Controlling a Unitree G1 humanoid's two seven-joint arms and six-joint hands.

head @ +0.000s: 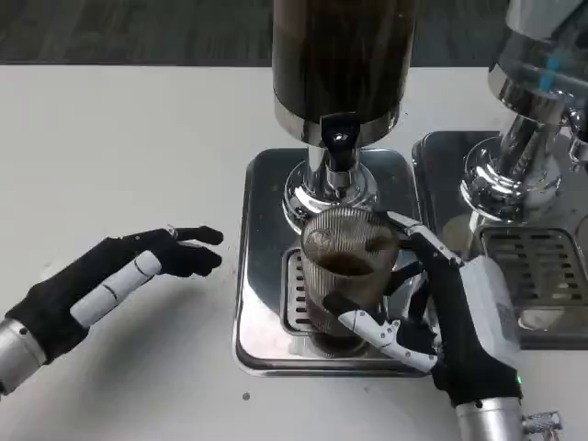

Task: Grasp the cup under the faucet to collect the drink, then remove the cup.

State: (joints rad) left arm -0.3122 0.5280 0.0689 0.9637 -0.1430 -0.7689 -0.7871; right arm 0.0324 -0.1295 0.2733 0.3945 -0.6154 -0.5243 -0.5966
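White table (138, 138), upright ribbed cup (347, 276), mouth up beneath the faucet (338, 147), in the right hand's (455, 322) grasp; left hand (110, 280) empty, fingers apart.

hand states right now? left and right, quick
Left hand: open, holding nothing, held above the white table.
Right hand: gripping the ribbed cup with dark drink, just above the dispenser's drip tray.

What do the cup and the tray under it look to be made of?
Cup: probably clear ribbed glass or plastic; the dark drink shows through its fluted wall. Drip tray: polished metal, likely stainless steel, given its mirror-like reflections and slotted grate.
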